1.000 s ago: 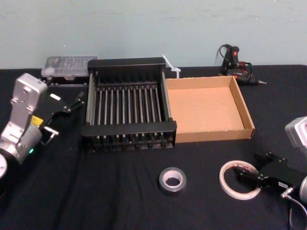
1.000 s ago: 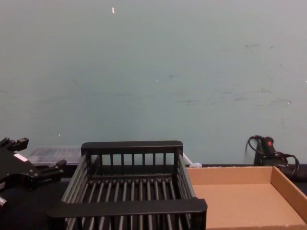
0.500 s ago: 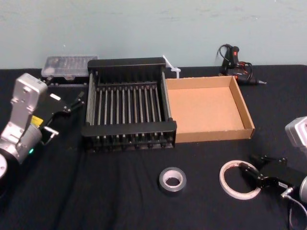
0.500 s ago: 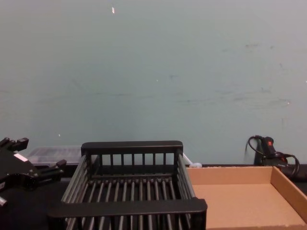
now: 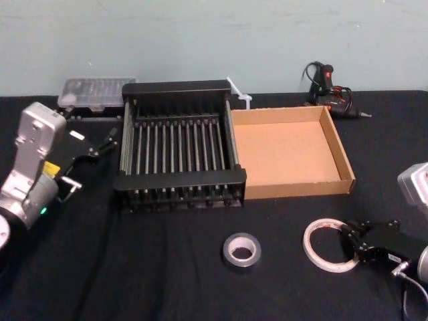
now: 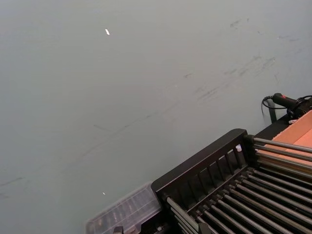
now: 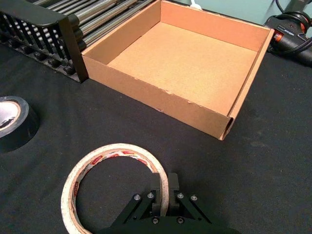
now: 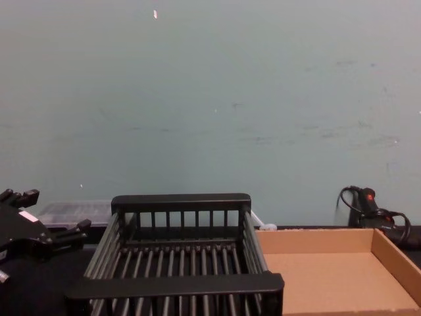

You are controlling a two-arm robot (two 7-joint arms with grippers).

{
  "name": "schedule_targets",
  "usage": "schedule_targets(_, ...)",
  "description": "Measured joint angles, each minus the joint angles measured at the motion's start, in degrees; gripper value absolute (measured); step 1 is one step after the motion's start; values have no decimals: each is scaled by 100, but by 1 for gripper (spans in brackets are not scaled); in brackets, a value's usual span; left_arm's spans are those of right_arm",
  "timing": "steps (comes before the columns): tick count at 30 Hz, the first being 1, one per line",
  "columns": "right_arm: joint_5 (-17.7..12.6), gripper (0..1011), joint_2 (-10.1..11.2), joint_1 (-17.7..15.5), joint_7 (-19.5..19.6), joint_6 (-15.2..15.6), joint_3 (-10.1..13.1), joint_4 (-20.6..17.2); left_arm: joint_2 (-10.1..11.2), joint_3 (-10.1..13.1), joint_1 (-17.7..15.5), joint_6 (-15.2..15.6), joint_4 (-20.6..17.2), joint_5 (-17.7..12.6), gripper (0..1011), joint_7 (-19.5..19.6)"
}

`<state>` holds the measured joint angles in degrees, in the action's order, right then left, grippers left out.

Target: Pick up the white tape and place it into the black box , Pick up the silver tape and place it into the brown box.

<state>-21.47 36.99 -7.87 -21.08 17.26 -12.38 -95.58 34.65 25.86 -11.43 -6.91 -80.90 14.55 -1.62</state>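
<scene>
The white tape [image 5: 319,245] lies flat on the black cloth at the front right. My right gripper [image 5: 350,239] is shut on its right-hand wall. In the right wrist view the right gripper [image 7: 165,183] has one finger inside the white tape [image 7: 108,151] ring and one outside. The silver tape [image 5: 241,249] lies flat to its left, and shows as the silver tape [image 7: 13,126] in the wrist view. Behind them stand the black box [image 5: 179,180] and, to its right, the brown box [image 5: 299,188]. My left gripper [image 5: 105,142] hovers open left of the black box.
A clear plastic case [image 5: 95,90] sits left of the black box at the back left. A glue gun with its cable [image 5: 329,85] lies at the back right. A white cable tie [image 5: 238,91] sticks up between the boxes. Bare cloth lies in front of the boxes.
The right gripper's fingers have closed onto the white tape's wall, and the roll has slid slightly to the left. The left arm has not moved.
</scene>
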Motion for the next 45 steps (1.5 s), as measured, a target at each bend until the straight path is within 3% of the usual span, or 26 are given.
schedule_targets(26,3,99,-5,-5,0,-8,4,-4,0,0,0,0,0,0,1001,0)
schedule_targets(45,78,98,-142,-78,117,-234,202,-185,0,0,0,0,0,0,1001,0)
